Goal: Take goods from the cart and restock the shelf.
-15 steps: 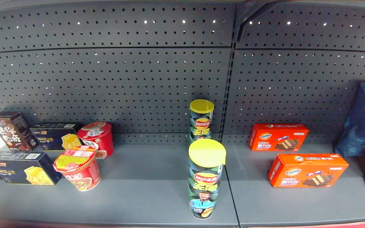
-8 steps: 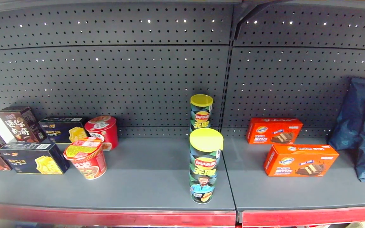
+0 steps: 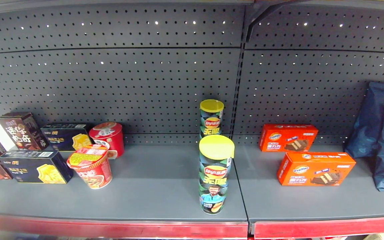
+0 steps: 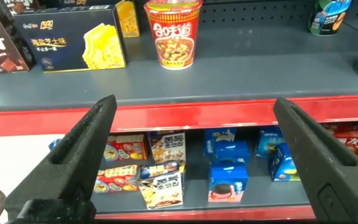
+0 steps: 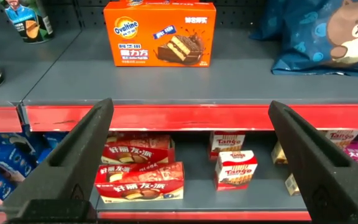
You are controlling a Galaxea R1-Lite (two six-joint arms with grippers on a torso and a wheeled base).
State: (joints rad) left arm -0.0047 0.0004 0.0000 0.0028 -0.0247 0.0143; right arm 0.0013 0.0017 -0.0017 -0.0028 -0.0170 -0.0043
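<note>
The left claw (image 4: 193, 103) and the right claw (image 5: 190, 104) both hang spread wide and empty, just before the red front lip of the shelf (image 3: 145, 196). Past them the near chip can (image 3: 216, 180), noodle cup (image 3: 90, 166) and orange box (image 3: 315, 168) stand on the shelf where they stood before. The whole robot drew back a second ago (the whole picture shifted), then settled. With nothing in hand, a trip to the cart seems due.

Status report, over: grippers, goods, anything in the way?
Left gripper, right gripper: jaws open, empty, facing the shelf. Partly stocked, bare patch left of the front chip can. That can stands near the edge, mind it.
</note>
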